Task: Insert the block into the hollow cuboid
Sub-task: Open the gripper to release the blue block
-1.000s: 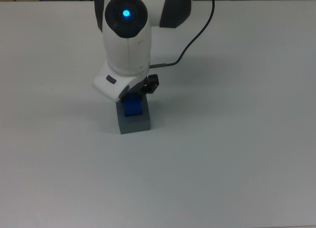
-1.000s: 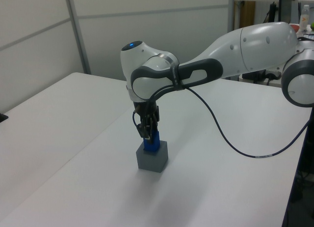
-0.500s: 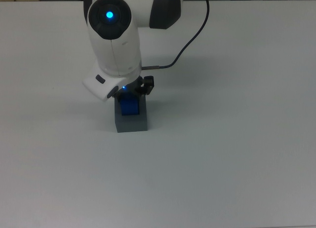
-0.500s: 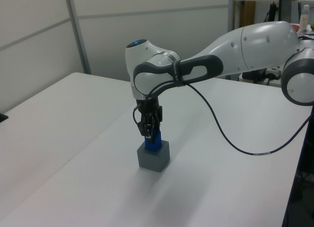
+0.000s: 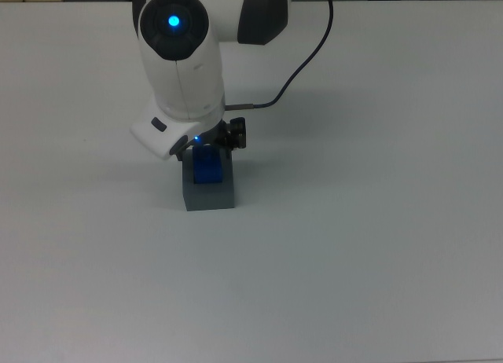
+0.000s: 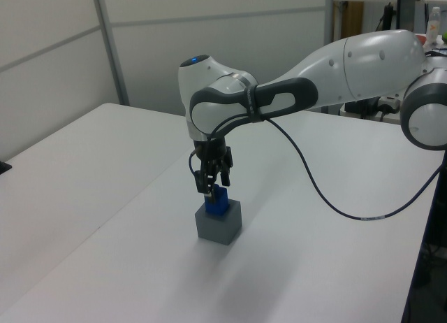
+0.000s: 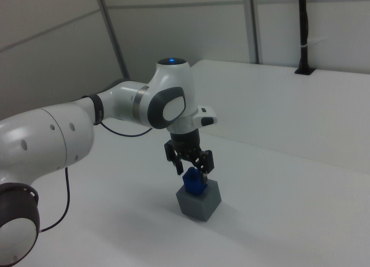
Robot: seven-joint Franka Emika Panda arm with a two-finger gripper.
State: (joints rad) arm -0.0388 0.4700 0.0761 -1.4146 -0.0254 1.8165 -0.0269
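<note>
1. Since a moment ago my gripper (image 6: 214, 185) has spread its fingers wide, releasing the block (image 6: 218, 200).
2. Block stands upright in the hollow cuboid (image 6: 218, 221), directly below me; I'd lift straight up.

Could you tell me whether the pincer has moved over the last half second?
Yes. In the left view the pincer has opened, judged against the hollow cuboid, leaving the block in it.

A white table (image 5: 377, 245) is carrying the grey hollow cuboid (image 5: 210, 193), sitting directly on its surface.
</note>
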